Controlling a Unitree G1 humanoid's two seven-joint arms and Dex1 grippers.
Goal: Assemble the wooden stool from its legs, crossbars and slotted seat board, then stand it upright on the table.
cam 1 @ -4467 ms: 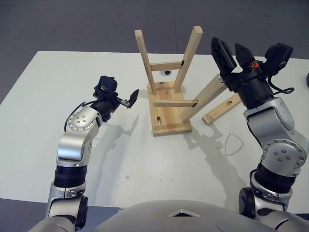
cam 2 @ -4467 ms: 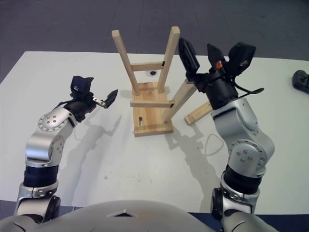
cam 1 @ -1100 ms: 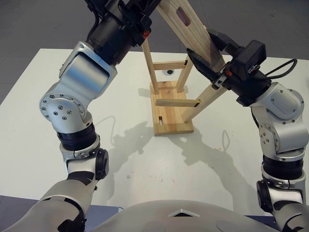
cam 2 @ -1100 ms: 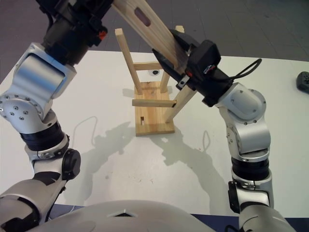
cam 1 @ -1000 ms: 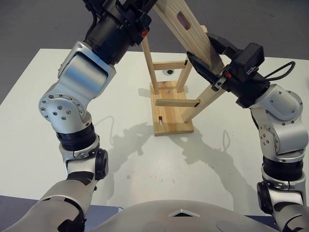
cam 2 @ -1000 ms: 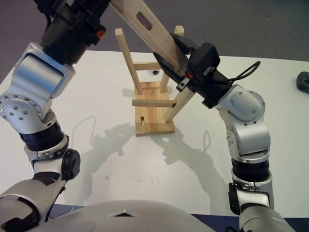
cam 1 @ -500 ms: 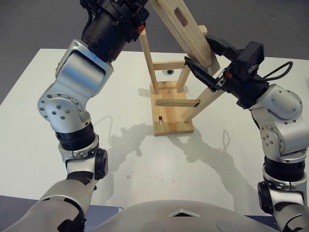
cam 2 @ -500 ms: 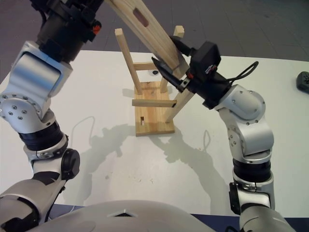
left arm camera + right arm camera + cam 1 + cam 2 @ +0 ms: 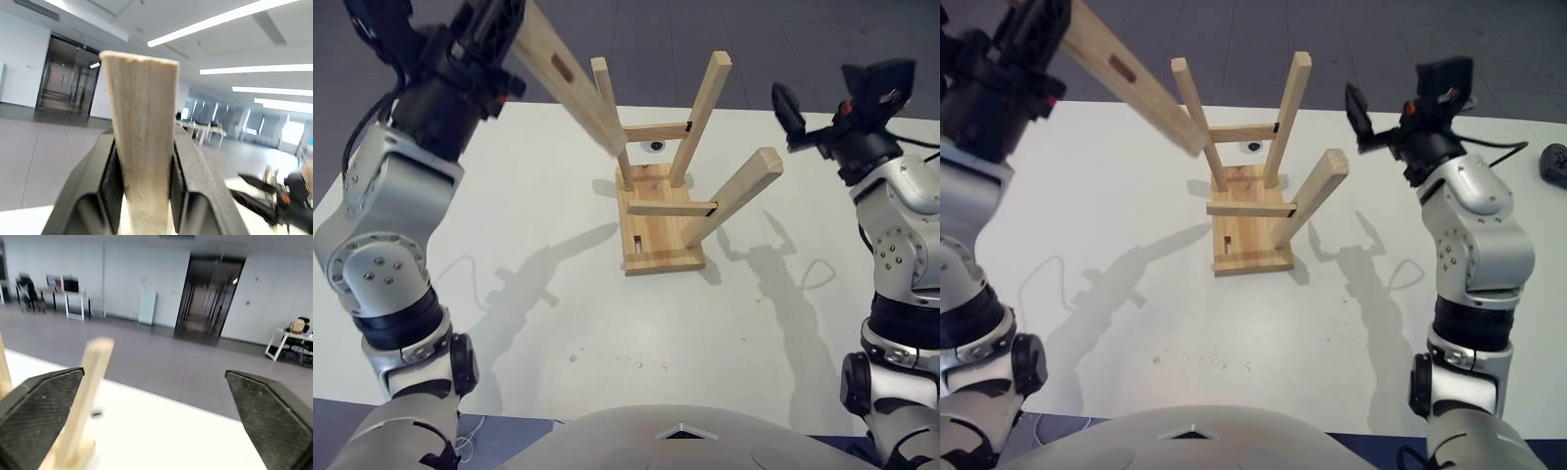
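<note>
1. Left eye view: the half-built stool point(image 9: 661, 211) sits upside down on its seat board point(image 9: 656, 257) mid-table point(image 9: 548, 333). Three legs point(image 9: 700, 117) point up, the right-hand one leaning outward, and two crossbars point(image 9: 654, 132) are fitted.
2. The fourth leg point(image 9: 563, 83) is held aloft at the left, slanting down toward the stool. The left gripper point(image 9: 142, 161) clamps its upper end, fingers point(image 9: 93, 196) pressed to both faces of the wood.
3. A second ago both grippers shared that leg above the stool. The right gripper point(image 9: 154, 377) has since let go and drawn back to the right, jaws wide and empty.
4. Seconds earlier the leg lay on the table beside the stool. The handover looks complete, and seating the leg in the board's vacant slot point(image 9: 635, 242) appears to come next.
</note>
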